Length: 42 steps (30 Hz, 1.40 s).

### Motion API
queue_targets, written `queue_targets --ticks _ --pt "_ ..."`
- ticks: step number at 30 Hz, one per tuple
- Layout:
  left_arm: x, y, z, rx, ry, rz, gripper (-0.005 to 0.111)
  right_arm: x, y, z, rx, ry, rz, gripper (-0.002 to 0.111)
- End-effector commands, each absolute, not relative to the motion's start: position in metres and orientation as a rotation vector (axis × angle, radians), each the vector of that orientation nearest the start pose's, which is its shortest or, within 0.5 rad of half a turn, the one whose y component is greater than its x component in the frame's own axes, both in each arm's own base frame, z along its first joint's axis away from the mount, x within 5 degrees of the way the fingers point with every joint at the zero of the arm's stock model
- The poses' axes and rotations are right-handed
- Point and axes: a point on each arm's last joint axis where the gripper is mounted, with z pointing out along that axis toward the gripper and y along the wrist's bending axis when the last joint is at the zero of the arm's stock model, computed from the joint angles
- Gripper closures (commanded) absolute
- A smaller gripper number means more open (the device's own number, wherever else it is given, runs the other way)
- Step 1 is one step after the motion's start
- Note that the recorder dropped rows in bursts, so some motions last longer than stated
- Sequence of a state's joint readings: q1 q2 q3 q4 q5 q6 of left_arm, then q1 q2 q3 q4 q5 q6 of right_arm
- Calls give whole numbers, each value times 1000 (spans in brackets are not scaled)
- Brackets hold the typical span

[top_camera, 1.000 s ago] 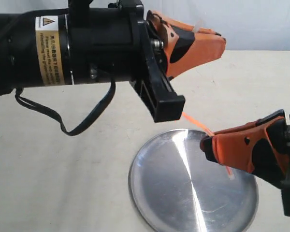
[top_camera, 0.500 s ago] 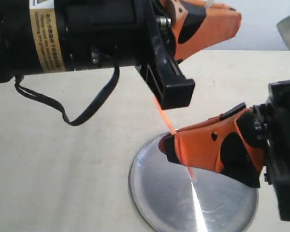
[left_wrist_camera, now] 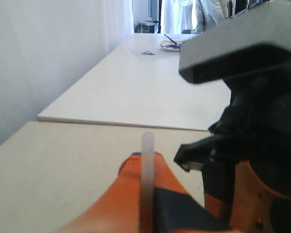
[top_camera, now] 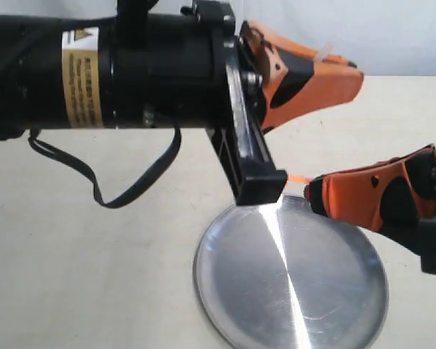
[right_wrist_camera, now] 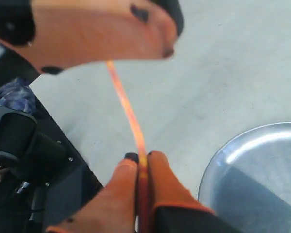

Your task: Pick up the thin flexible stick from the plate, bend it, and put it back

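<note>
Both clamped on stick [right_wrist_camera: 128,112] — left end effector [top_camera: 352,71] high, right end effector [top_camera: 312,198] retreated rightward over plate [top_camera: 240,291] rim.

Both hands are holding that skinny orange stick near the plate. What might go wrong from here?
The stick is pinched only near its ends by the left hand and right hand, so bending could make it slip out and spring away. It hangs near the edge of the plate, so a dropped stick may miss it.
</note>
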State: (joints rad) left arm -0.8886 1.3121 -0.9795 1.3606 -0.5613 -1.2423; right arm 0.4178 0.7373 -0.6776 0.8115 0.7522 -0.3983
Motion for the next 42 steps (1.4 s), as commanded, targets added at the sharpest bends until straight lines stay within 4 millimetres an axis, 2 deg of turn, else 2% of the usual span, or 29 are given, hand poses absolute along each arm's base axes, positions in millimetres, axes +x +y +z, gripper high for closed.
queue_targets --ticks 1,5,6,9,11,12,13,14,16,19,22,25,32,35,39,42 --pt "140 -258 383 1169 1229 -1118 107 106 98 329 -484 2143 981 109" --pt "140 -258 382 1219 1221 -1072 107 98 111 340 -677 1982 1167 109" --pt "140 -258 380 1246 1229 -1051 107 98 111 342 -671 1956 1176 109" --pt "137 -256 364 1369 1345 -1010 107 93 101 351 -591 1881 1079 109" --pt "135 -255 356 1372 1415 -1062 107 91 93 348 -532 1938 999 109" --pt "131 -254 356 1379 1421 -1119 107 90 88 342 -495 2028 943 109" --pt "128 -255 359 1360 1415 -1188 107 89 86 337 -498 2086 908 109" --pt "124 -257 370 1290 1368 -1320 107 88 84 328 -521 2186 852 109" --pt "122 -257 391 1213 1229 -1399 107 87 89 324 -564 2254 916 109" --pt "130 -259 400 1187 1201 -1278 107 82 98 331 -663 2155 1062 109" --pt "138 -258 388 1232 1266 -1113 107 80 102 337 -698 2078 1129 109" --pt "140 -256 371 1298 1372 -1035 107 82 102 338 -672 2061 1127 109" --pt "133 -252 337 1362 1514 -1093 107 84 98 344 -610 1997 1079 109" --pt "132 -252 336 1314 1567 -1147 107 83 95 342 -635 2000 1028 109" --pt "132 -255 350 1092 1596 -1365 107 83 90 331 -639 2136 933 109" --pt "134 -256 357 962 1591 -1466 107 84 84 323 -635 2225 831 109"
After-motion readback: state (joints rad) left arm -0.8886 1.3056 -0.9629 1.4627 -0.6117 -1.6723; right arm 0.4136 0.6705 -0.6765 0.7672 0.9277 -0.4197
